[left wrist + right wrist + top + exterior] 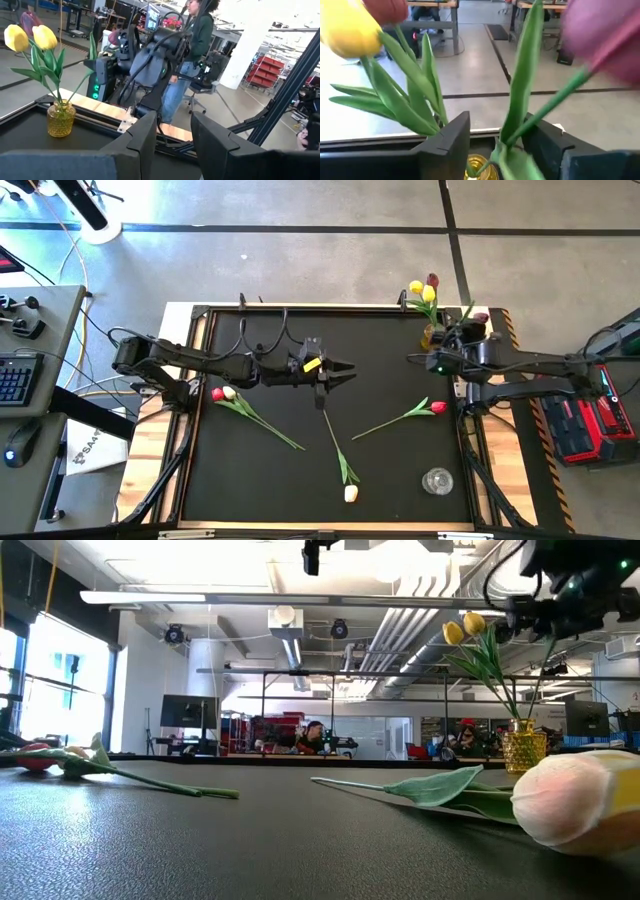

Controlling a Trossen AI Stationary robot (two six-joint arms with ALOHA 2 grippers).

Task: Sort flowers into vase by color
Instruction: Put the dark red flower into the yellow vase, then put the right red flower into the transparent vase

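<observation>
Tulips everywhere on this dark table (400,370), and the right gripper (495,145) sits right over the amber vase (432,335) at the table's far right corner. Its two dark fingers (447,142) stand apart with a gap between them, and through that gap rises a green stem of a maroon tulip (605,35), touching neither pad as far as the right wrist view shows, so the fingers read as released. Just below the fingertips glints the vase's golden rim, and to one side of the fingers a yellow tulip (347,27) spreads its leaves. From above, two yellow heads (421,290) and a dark maroon one (433,280) stand in that vase. The left gripper (340,368) hovers mid-table, fingers parted and holding nothing; directly beneath its fingertips a long stem runs down to a cream-white tulip (351,493) near the front edge. Off to that gripper's rear, by the left arm, lie a red tulip (217,393) and a cream tulip (229,392), heads together. Between the two grippers, closer to the right one, another red tulip (438,408) lies flat, its stem pointing back toward centre. A clear glass vase (437,481) stands near the front right corner, well away from both sets of fingers. A person (192,60) stands beyond the table.
</observation>
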